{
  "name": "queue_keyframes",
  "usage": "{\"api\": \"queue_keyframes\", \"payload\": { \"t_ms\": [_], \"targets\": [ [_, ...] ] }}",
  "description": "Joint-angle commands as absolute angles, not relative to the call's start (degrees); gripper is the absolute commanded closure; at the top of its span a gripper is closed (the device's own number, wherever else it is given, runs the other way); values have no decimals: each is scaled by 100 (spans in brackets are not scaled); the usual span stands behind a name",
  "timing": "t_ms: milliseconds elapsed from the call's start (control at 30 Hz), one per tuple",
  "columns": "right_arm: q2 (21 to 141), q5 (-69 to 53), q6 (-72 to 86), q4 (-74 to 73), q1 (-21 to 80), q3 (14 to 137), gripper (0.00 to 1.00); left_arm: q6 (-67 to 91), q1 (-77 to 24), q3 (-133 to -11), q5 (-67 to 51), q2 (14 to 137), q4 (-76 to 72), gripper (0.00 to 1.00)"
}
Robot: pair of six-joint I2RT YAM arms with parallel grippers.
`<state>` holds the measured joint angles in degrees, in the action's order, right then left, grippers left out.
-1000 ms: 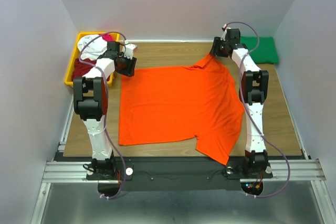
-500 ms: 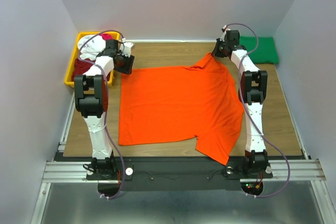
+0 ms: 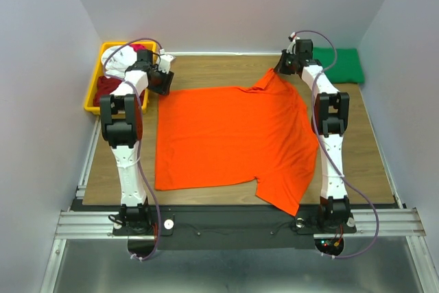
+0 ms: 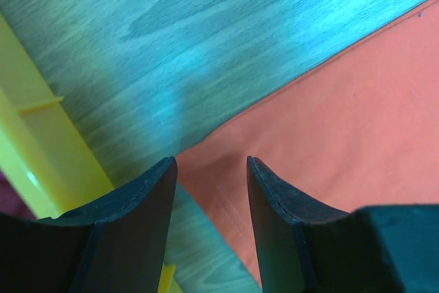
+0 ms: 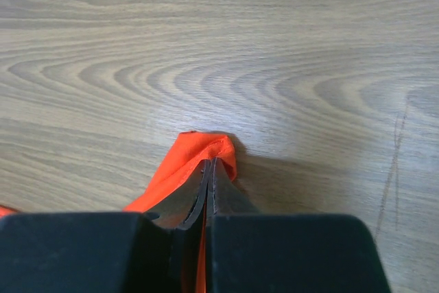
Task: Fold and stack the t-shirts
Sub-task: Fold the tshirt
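Orange shirt (image 3: 226, 135) lies flat; right jaws have just pinched shut on its far corner, left jaws hover open over the other, so the fold looks close.

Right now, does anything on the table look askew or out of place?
Yes. The orange t-shirt lies skewed: its near right corner droops past the near edge of the table, and its far right corner is pinched up in the shut right pincer. The left pincer stands open at the far left corner.
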<state>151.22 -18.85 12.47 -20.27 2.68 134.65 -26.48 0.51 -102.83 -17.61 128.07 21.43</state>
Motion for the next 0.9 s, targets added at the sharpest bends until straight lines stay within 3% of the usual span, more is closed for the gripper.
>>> {"api": "queue_keyframes", "payload": {
  "t_ms": [0, 167, 533, 567, 700, 867],
  "targets": [
    [14555, -2144, 1336, -1687, 246, 13597, 100, -2874, 141, -10564, -1556, 13007, 2285, 44],
    [14432, -2136, 1301, -1687, 237, 13518, 99, -2892, 167, -10687, -1573, 13175, 2355, 51],
    [14107, -2206, 1248, -1696, 246, 13412, 99, -2918, 167, -10828, -1661, 13192, 2435, 86],
    [14054, -2197, 1231, -1696, 237, 13395, 99, -2918, 176, -10854, -1652, 13166, 2435, 86],
    [13992, -2223, 1195, -1696, 246, 13316, 99, -2944, 184, -10898, -1626, 13078, 2400, 59],
    [13992, -2250, 1204, -1705, 246, 13245, 99, -2962, 184, -11047, -1582, 13078, 2391, 54]
  ]
}}
